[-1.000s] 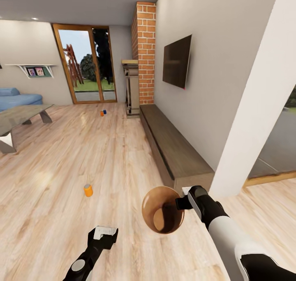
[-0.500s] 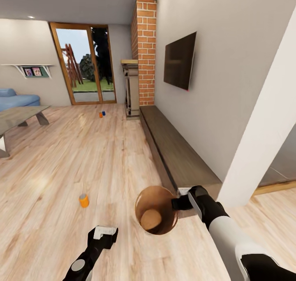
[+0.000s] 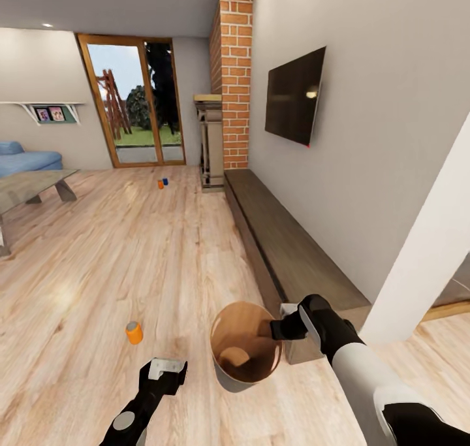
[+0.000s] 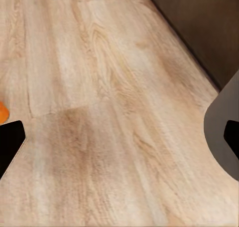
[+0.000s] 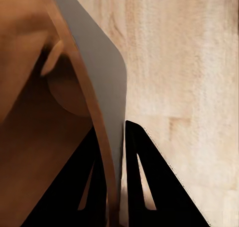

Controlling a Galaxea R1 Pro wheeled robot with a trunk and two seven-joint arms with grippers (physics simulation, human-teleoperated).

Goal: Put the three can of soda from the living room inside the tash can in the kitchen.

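Note:
My right gripper (image 3: 282,329) is shut on the rim of the trash can (image 3: 247,348), a pale grey bucket with a coppery brown inside, held low over the plank floor. In the right wrist view both fingers (image 5: 144,182) pinch the bucket wall (image 5: 99,77) between them. One orange soda can (image 3: 134,332) stands on the floor left of the bucket, just ahead of my open left gripper (image 3: 164,369). Its orange edge (image 4: 2,112) peeks in beside a fingertip in the left wrist view. Two more cans (image 3: 162,183), orange and blue, stand far off near the glass doors (image 3: 134,110).
A long dark low cabinet (image 3: 287,250) runs along the right wall under a TV (image 3: 297,96), ending at the brick fireplace (image 3: 232,74). A white pillar (image 3: 424,256) stands close on the right. A coffee table (image 3: 32,185) and blue sofa (image 3: 26,160) sit at the left.
The whole view has shifted as the camera moved. The bucket in my right gripper has tipped from facing the camera to more upright and sunk a little lower.

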